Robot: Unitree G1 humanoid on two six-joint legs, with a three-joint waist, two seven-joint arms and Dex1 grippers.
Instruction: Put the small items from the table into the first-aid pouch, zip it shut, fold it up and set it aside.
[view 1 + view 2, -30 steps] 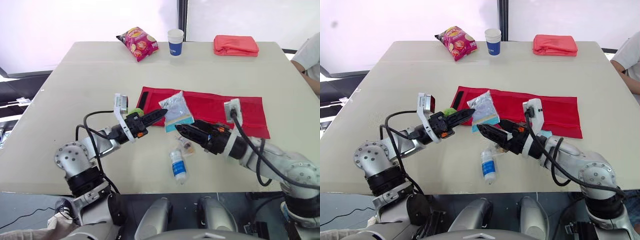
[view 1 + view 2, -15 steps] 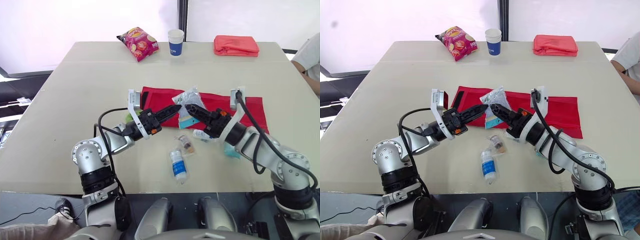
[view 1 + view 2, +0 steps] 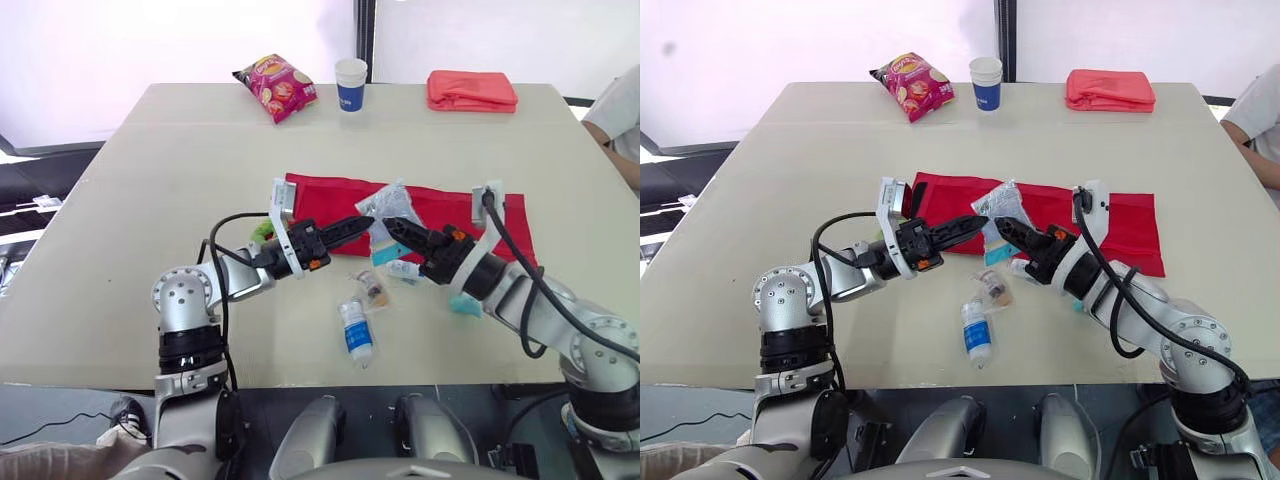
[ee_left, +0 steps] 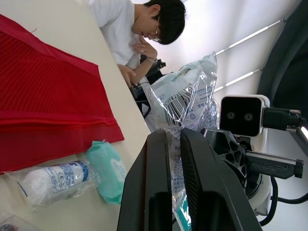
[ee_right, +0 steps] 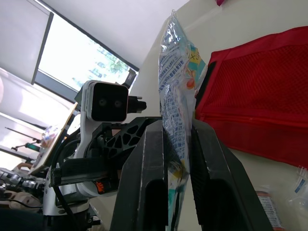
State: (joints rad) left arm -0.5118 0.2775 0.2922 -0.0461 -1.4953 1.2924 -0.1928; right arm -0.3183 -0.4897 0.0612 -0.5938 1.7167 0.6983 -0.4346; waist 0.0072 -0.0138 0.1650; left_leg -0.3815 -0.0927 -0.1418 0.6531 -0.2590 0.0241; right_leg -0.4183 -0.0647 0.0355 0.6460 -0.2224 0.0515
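Head views: one table [image 3: 180, 150] is seen. One red first-aid pouch [image 3: 440, 205] is spread flat just right of frame centre; whether anything is in it cannot be told. One clear packet [image 3: 385, 203] is held upright over the pouch's near edge. It is pinched from both sides, with the left gripper [image 3: 360, 222] clamped on its lower left and the right gripper [image 3: 393, 226] clamped on its lower right.

Five loose small items are counted on the table below the pouch:
- one bottle [image 3: 356, 335], lowest in frame
- one sachet [image 3: 375, 290] just above it
- one gauze roll [image 3: 402, 269] near the pouch edge
- one teal pack [image 3: 465, 305] beside the right arm
- one green item [image 3: 261, 231], partly hidden behind the left arm

Along the top of the frame, one chip bag [image 3: 275, 87], one paper cup [image 3: 351, 83] and one folded red pouch [image 3: 472, 91] are lined up. The cup's contents cannot be told. One person [image 3: 625, 110] is cut off at the right edge.

Left wrist view: the left fingers [image 4: 144, 192] are closed on the packet's plastic, and its printed label is seen beyond the tips. The gauze roll and teal pack are seen just beside each other on bare table next to the pouch.

Right wrist view: the right fingers [image 5: 149, 183] are closed on the same packet, with the plastic sandwiched between them. The pouch's mesh face is seen beyond.
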